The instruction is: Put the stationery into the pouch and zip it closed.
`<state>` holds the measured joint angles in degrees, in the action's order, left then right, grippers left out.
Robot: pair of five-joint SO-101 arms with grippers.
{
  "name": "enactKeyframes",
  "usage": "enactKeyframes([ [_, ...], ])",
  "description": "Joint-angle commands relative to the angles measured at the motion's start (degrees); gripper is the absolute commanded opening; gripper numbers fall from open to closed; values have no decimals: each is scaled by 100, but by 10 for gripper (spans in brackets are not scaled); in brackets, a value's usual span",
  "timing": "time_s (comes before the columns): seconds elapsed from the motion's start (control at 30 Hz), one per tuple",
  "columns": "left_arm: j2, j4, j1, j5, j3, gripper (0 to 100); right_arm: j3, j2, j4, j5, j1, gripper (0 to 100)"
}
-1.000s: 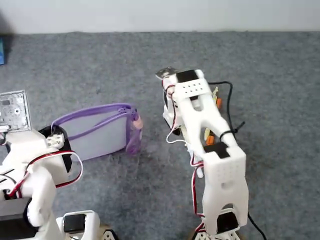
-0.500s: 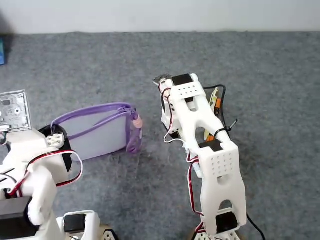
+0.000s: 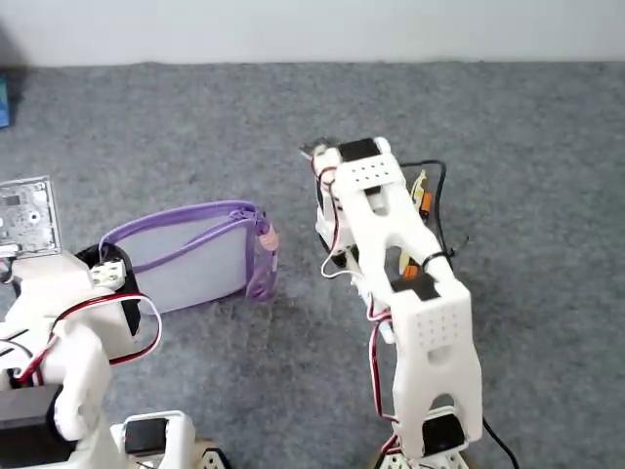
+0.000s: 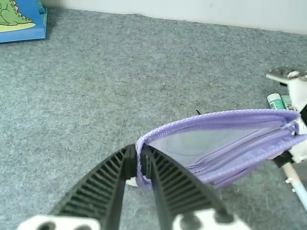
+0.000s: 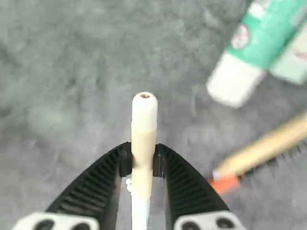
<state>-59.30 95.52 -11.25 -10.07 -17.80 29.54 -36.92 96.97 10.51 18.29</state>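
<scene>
Right wrist view: the right gripper [image 5: 142, 155] pinches a white pen [image 5: 144, 115] between its fingers, the pen's end jutting past the tips. A green glue stick [image 5: 254, 52] and a pencil [image 5: 268, 148] lie beyond them. The left gripper [image 4: 138, 155] has its fingers clamped on the rim of the open purple pouch [image 4: 216, 143].

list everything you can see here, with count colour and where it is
pouch: one, purple, open, on the table
pen: one, cream, held in the right gripper
glue stick: at least one, green and white, on the table
pencil: one, wooden with an orange end, beside the glue stick
box: one, blue, at the table's far edge
table: one, grey
left gripper: black, shut on the pouch's end
right gripper: black, shut on the pen
</scene>
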Motion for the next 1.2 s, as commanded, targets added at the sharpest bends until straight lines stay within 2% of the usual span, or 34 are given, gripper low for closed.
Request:
enactKeyframes([
  [0.0, 62, -9, 35, 9, -75, 11, 79, 1165, 620, -299, -92, 8],
  [0.2, 264, -35, 35, 9, -57, 11, -466, 3116, 602, -527, -215, 8],
  [0.33, 396, -53, 35, 9, -57, 11, -888, 4321, 593, -1240, -101, 8],
  [0.47, 422, -167, 35, 9, -57, 11, -1002, 5165, 576, -1389, -22, 8],
  [0.57, 431, -211, 44, 9, -66, 11, -1002, 5727, 303, -1776, 136, 7],
  [0.63, 431, -220, 53, 9, -75, 11, -1011, 6132, 48, -1969, 242, 7],
  [0.83, 431, -211, 53, 9, -75, 11, -1064, 7081, -699, -2365, 1244, 7],
  [0.97, 431, -211, 53, 9, -84, 11, -1459, 7459, -1349, -2567, 1499, 7],
  [1.17, 431, -220, 53, 9, -84, 11, -2453, 8189, -3336, -2514, 2026, 7],
])
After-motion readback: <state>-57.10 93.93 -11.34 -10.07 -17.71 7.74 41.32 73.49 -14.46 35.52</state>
